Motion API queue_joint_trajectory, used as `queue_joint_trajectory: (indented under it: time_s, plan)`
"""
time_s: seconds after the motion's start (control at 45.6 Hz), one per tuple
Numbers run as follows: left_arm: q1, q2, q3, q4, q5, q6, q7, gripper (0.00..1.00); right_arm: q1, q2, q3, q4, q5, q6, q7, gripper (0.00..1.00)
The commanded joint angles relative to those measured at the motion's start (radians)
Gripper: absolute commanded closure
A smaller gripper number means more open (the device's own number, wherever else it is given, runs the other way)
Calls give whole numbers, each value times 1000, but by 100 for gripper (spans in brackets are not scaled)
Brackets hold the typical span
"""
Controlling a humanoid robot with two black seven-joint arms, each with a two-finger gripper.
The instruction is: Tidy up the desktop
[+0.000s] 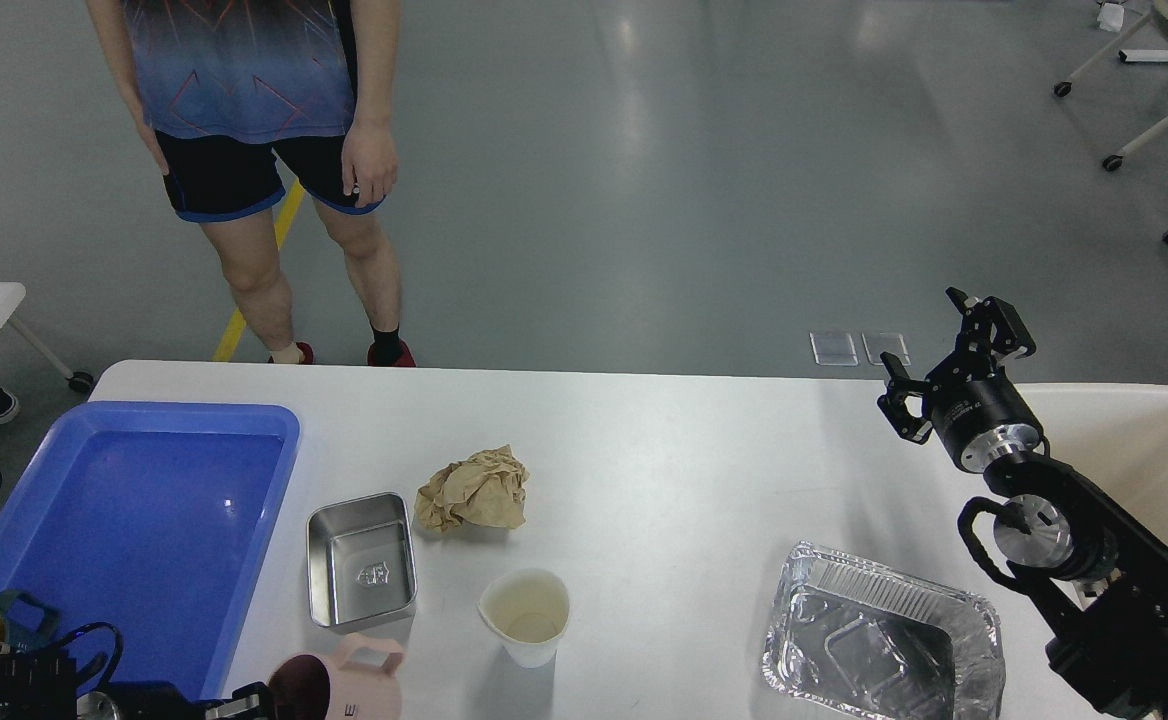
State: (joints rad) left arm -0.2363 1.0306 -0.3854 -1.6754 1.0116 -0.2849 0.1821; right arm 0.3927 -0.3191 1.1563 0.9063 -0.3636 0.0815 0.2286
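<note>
Nearest, at the bottom edge: left jaws, dark and mostly cut off, so cannot tell whether apart or together. Just right of them, a pink mug (344,680), close enough to be touching or held; cannot tell which. Risk here: a slip or knock against the mug, sending it off the near edge of the tabletop (664,450).

Further right of the left jaws, a white paper cup (529,615), upright and light, easy to tip with a passing arm. Slightly beyond the mug, a small steel tin (359,560), lying open. Left of both, a blue tray (124,520), bare inside at its far end.

Well below and nearer than the right jaws, a foil tray (879,640), thin-walled; likely to crumple under a hard pinch or skid under a shallow one.

Mid-tabletop, far left of the right jaws, a ball of crumpled brown paper (474,490); soft, likely to spring out of a loose grip.

Right jaws raised over the far right end of the tabletop, spread apart, holding nothing. Right of them and slightly nearer, a beige bin (1124,440); danger of clipping its rim on a low swing.

Beyond the far edge, a standing person (274,150), close to the tabletop; worth avoiding any long reach that way.
</note>
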Motion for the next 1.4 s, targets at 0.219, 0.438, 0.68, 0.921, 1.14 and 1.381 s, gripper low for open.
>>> queue_joint_trajectory:
  time_s: [0.219, 0.438, 0.68, 0.921, 1.14, 1.381]
  plan:
    - [-149, 98, -15, -52, -11, -161, 0, 99, 0, 2, -1, 0, 0, 0, 0, 0]
    - [-224, 238, -81, -55, -43, -309, -16, 98, 2, 0, -1, 0, 0, 0, 0, 0]
    - [-224, 428, -288, -46, -195, -415, -16, 98, 0, 2, 0, 0, 0, 0, 0, 0]
    - [-224, 580, -299, -37, -238, -416, -16, 98, 8, 2, -3, 0, 0, 0, 0, 0]
    - [-210, 563, -283, -18, -238, -390, 0, 97, 9, 14, -3, -1, -2, 0, 0, 0]
    - [-202, 388, -124, 72, -217, -277, 57, 96, 6, 14, -3, -1, -2, 0, 0, 0]
